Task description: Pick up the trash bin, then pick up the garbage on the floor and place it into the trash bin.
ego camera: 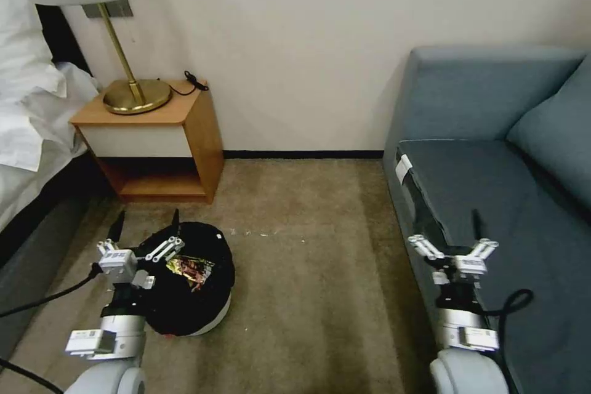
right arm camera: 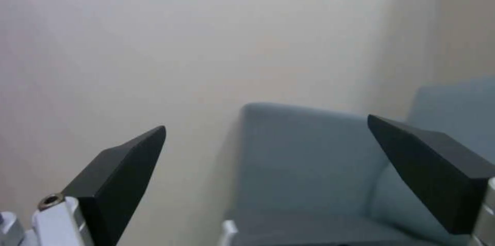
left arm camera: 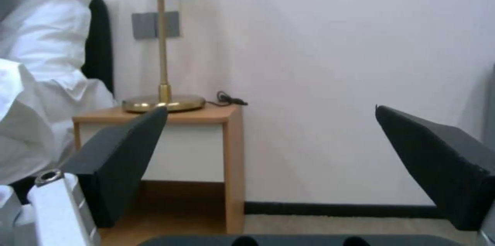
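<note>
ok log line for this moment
left pincer: open, over bin | right pincer: open, over sofa | wrapper: in bin

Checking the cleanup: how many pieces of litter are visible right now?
1: a shiny wrapper lying inside the black bin on the carpet by the left tool. More may be hidden deeper inside.

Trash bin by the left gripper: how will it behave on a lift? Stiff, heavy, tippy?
The trash bin looks low and wide, so probably hard to tip. It holds little beyond a wrapper, so likely light. The black liner looks soft and may slip or bunch. The left gripper is open over its rim.
</note>
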Robot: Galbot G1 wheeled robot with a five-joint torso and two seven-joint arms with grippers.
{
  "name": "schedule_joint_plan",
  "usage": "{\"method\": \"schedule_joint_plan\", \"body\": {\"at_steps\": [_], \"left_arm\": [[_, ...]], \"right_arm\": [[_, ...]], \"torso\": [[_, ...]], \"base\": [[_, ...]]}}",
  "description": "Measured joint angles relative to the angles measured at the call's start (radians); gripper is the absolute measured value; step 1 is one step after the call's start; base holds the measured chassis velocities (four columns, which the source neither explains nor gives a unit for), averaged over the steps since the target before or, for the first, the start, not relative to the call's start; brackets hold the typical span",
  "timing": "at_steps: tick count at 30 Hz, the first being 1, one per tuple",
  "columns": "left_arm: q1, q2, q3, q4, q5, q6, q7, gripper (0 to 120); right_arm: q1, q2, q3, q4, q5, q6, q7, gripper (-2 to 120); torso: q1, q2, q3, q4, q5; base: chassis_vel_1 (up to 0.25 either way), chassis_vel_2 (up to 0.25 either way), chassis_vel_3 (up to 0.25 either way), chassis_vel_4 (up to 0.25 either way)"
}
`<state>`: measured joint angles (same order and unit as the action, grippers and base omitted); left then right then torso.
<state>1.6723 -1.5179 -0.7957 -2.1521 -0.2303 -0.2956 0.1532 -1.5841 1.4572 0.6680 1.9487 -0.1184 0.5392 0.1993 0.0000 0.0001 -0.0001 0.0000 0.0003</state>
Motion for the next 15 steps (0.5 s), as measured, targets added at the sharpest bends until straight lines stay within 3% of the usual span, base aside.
{"method": "schedule_joint_plan", "body": {"at_steps": [4,8,15], "left_arm": [[-0.020,-0.011,-0.001,0.028,0.006,-0.001,0.001,100],[-0.026,-0.017,-0.003,0.046,0.011,-0.014,0.047,100],[0.001,-0.020,-0.008,0.052,0.036,-0.038,0.095,100]], "right_arm": [[-0.015,-0.002,0.039,0.005,0.042,-0.005,-0.010,100],[-0.039,-0.003,0.029,0.018,0.077,-0.005,-0.028,100],[-0.070,-0.006,-0.087,0.048,0.124,0.008,-0.098,100]], "torso": [[0.000,0.000,0.000,-0.0001,-0.0003],[0.000,0.000,0.000,-0.0001,-0.0004],[0.000,0.000,0.000,0.0000,-0.0003]], "base": [[0.000,0.000,0.000,0.000],[0.000,0.000,0.000,0.000],[0.000,0.000,0.000,0.000]]}}
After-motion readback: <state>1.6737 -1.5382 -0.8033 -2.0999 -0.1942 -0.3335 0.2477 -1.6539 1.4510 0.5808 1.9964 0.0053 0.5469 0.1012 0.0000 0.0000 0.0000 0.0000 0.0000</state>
